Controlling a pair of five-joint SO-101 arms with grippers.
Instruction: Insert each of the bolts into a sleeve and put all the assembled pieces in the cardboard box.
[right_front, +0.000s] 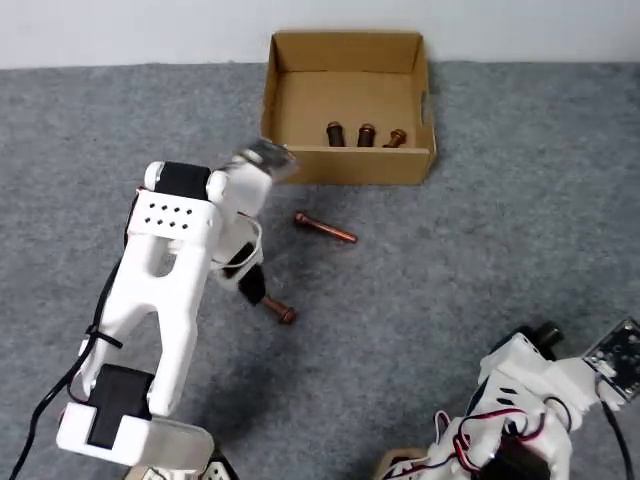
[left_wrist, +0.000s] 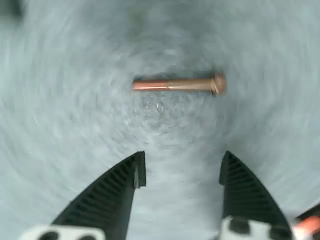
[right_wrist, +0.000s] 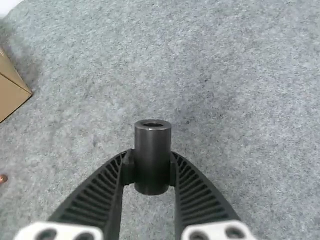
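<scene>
Left gripper (left_wrist: 182, 172) hangs part open over the grey carpeted bench (right_front: 500, 250), a copper-coloured metal bolt (left_wrist: 177, 84) lying flat just beyond it. Right gripper (right_wrist: 151, 162), near right, is clamped on an upright black cylindrical sleeve (right_wrist: 152, 142). Three assembled pieces (right_front: 366, 134) sit in the brown cardboard box (right_front: 348, 165), far side. Bolt pickup, I'd say. Next: close squarely across the shank, lift, line it up with the sleeve's bore. No readable writing anywhere.

Grey carpeted surface (right_front: 500, 250); pale wall (right_front: 130, 30) along far edge.
</scene>
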